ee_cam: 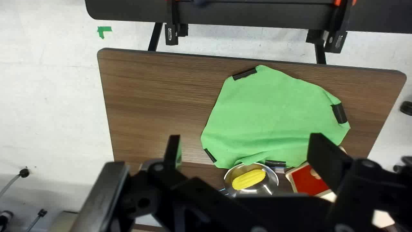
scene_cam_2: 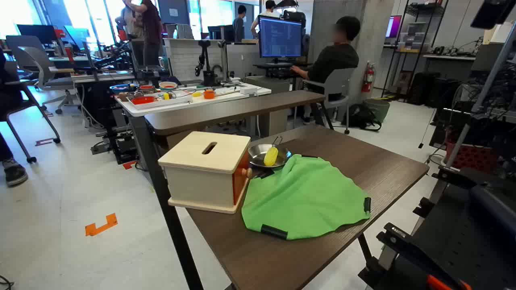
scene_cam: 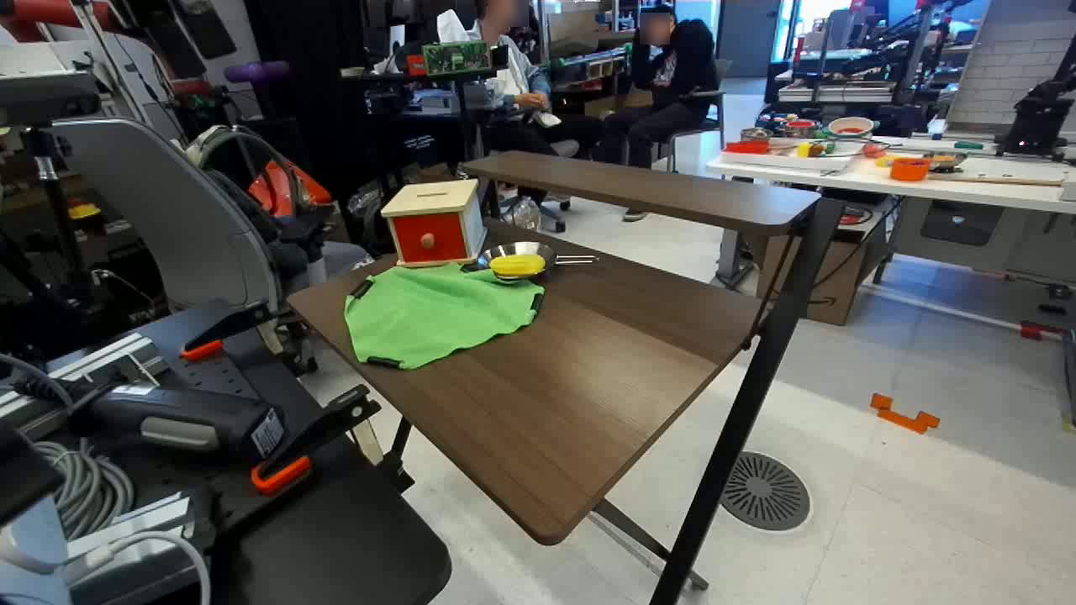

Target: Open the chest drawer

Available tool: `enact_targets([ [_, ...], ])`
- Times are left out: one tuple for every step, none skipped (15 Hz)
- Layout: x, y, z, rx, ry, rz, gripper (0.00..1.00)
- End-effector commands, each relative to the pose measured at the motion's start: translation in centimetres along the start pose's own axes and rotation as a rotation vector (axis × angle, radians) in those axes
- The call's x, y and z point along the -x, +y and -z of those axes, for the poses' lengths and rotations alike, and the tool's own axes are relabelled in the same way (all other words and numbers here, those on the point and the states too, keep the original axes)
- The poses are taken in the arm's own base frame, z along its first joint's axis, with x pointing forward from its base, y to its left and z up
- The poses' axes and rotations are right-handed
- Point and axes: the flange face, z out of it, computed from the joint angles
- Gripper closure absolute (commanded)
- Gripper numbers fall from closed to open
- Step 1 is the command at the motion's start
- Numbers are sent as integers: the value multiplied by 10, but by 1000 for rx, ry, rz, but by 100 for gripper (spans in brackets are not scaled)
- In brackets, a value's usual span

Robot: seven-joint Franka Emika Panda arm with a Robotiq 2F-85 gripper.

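The chest drawer is a small wooden box with a pale tan top and a red front panel with a round wooden knob. It stands on the brown table in both exterior views [scene_cam: 430, 237] [scene_cam_2: 207, 151]. The red front looks flush with the box, so the drawer is closed. In the wrist view the chest [ee_cam: 308, 181] is at the lower right, partly hidden behind the right finger. My gripper [ee_cam: 246, 138] is open and empty, its two fingers wide apart, above the table and apart from the chest. I cannot make out the gripper in either exterior view.
A green cloth [ee_cam: 273, 112] with black clips lies before the chest. A metal pan [ee_cam: 270, 183] holding a yellow object [ee_cam: 248, 179] stands beside the chest. A raised shelf [scene_cam: 639, 189] runs along the table [scene_cam: 538, 437]. A black bench [scene_cam: 336, 521] stands along another table side.
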Motion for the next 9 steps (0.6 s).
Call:
enact_targets([
  [0,0,1,0,-1,0,0],
  [0,0,1,0,-1,0,0],
  [0,0,1,0,-1,0,0],
  [0,0,1,0,-1,0,0],
  [0,0,1,0,-1,0,0],
  [0,0,1,0,-1,0,0],
  [0,0,1,0,-1,0,0],
  [-5,-1,-2,21,26,16,0],
  [-11,-2,-5,20,40,26,0],
])
